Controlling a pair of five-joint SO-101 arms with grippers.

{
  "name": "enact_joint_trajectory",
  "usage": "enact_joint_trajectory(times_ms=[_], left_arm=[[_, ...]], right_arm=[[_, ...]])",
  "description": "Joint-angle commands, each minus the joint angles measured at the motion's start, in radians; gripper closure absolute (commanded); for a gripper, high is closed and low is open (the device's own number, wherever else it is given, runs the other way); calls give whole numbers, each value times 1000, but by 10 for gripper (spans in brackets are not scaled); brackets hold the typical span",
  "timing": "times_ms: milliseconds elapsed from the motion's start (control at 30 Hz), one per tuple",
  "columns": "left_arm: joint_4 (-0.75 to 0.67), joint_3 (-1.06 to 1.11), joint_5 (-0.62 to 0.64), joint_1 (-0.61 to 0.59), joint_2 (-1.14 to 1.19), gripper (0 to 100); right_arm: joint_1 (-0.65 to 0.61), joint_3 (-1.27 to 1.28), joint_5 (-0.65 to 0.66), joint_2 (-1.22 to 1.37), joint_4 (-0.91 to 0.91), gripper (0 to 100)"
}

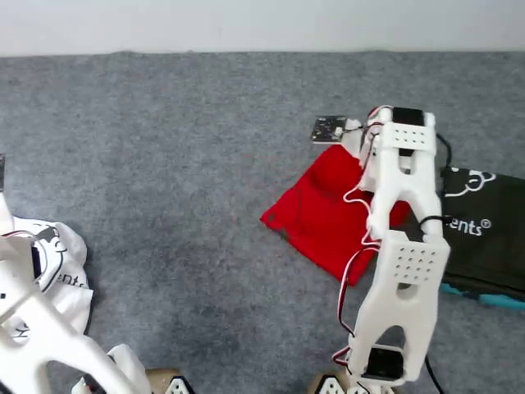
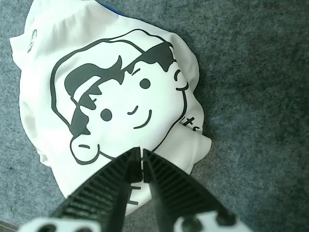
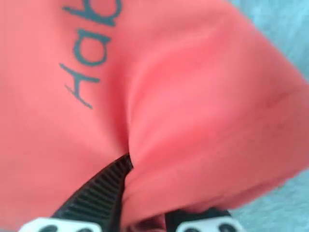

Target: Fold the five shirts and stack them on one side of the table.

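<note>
A red shirt [image 1: 324, 213] lies partly folded right of the table's middle. My right gripper [image 1: 362, 146] is at its far corner, shut on a fold of the red cloth [image 3: 193, 121] that bulges between its ribbed fingers [image 3: 108, 186]. A folded black shirt [image 1: 484, 230] lies at the right edge on a teal shirt [image 1: 486, 297]. At the near left lies a crumpled white shirt [image 2: 111, 87] with a cartoon face, a blue edge [image 2: 107, 7] peeking from under it. My left gripper [image 2: 141, 158] hangs shut just above its printed edge, nothing visibly between the fingers.
Grey carpet-like cover [image 1: 180, 164] spans the table, with broad free room in the middle and at the far left. A small circuit board [image 1: 328, 129] sticks out by the right arm's wrist. A pale wall runs along the far edge.
</note>
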Motion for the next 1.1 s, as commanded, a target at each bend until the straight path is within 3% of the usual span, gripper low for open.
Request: enact_joint_trajectory(times_ms=[0, 167, 367, 467, 600, 667, 767, 1067], left_arm=[[-17, -12, -11, 2, -25, 986], [-18, -12, -11, 2, -25, 986], [-18, -12, -11, 2, -25, 986], [-18, -12, -11, 2, -25, 986], [-18, -12, -11, 2, -25, 986], [-18, -12, -11, 2, -25, 986], [-18, -12, -11, 2, -25, 986], [-17, -12, -12, 2, -25, 986]], right_arm=[[-25, -55, -52, -79, -41, 960], [-15, -132, -293, -88, -25, 749], [-38, -233, -626, -117, 59, 732], [-45, -273, -778, -127, 145, 789], [-64, -282, -882, -120, 229, 998], [-82, -281, -954, -113, 255, 957], [-122, -284, -1062, -73, 216, 994], [-231, -285, -1096, 140, -128, 990]])
